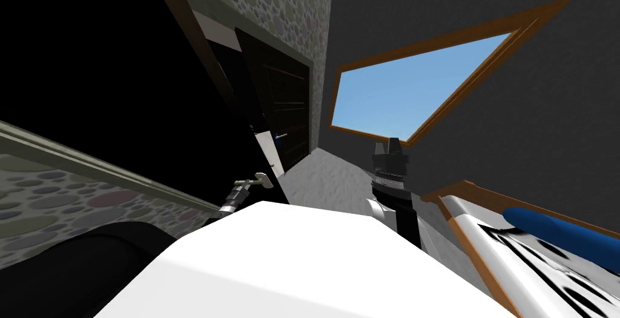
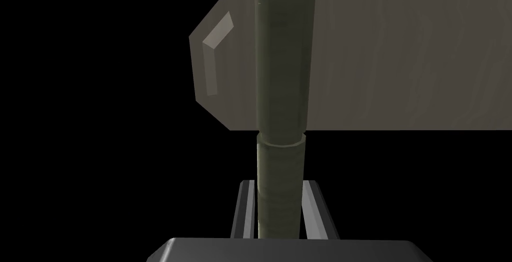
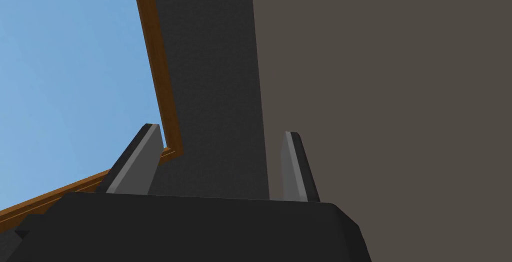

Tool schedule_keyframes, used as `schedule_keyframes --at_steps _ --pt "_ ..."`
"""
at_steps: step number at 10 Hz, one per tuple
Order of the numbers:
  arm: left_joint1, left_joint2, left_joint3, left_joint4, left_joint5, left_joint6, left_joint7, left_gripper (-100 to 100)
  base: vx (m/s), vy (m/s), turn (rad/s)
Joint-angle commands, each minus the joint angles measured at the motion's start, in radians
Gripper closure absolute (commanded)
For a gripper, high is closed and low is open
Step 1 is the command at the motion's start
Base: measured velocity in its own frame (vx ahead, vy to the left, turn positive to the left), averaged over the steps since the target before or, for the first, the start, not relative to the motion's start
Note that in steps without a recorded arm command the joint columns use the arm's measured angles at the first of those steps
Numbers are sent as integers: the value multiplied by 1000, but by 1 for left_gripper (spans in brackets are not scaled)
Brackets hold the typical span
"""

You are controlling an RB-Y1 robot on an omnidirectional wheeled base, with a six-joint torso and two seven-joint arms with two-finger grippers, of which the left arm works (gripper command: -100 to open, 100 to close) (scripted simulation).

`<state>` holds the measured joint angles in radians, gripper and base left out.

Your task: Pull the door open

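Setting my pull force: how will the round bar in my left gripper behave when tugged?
The bar looks rigid, so it probably won't flex. Being round and smooth, it may slip or twist between the thin fingers of the left gripper.

Dim interior, bright blue window, heavy wide-lens splay at edges.

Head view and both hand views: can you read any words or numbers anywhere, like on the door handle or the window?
There are none: nothing here can be read.
Dull green round door handle in the left gripper: plain.
Brown-framed window: bare blue.
Black-and-white patterned cover: blotches, not letters.
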<state>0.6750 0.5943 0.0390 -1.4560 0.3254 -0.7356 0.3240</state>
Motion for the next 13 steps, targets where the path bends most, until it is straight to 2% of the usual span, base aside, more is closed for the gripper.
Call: schedule_keyframes --at_steps 1,11,12,13 --pt "0 0 0 0 0 0 0 100 -100 19 -19" --pt "22 61 -49 46 -15 -105 49 100 -194 37 -129" --pt "20 60 -40 47 -12 -96 45 100 -83 29 -26" --pt "32 67 -51 61 -19 -128 51 100 -20 8 13"
